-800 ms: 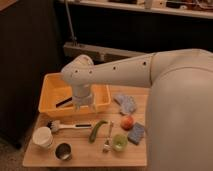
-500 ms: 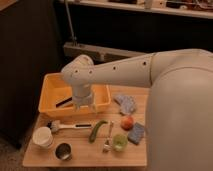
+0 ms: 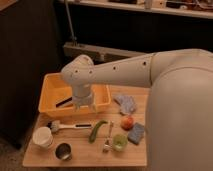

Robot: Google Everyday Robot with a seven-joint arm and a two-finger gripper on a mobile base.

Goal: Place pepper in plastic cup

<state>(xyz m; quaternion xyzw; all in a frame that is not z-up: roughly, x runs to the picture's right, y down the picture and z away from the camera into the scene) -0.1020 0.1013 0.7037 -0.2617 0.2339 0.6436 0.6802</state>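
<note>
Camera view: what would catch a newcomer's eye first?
The big white arm reaches in from the right, its gripper hanging over the front wall of the yellow bin at the back left of the table. In front lie the dark green pepper and, right of it past a fork, the lime-green plastic cup.

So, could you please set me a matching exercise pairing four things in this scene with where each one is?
Things:
1 pepper
2 plastic cup
3 metal cup
4 gripper

Places:
A just right of the white cup, near the table's front edge
B above the yellow bin
C just left of the fork
D just right of the fork

Pairs: 1-C, 2-D, 3-A, 4-B
</note>
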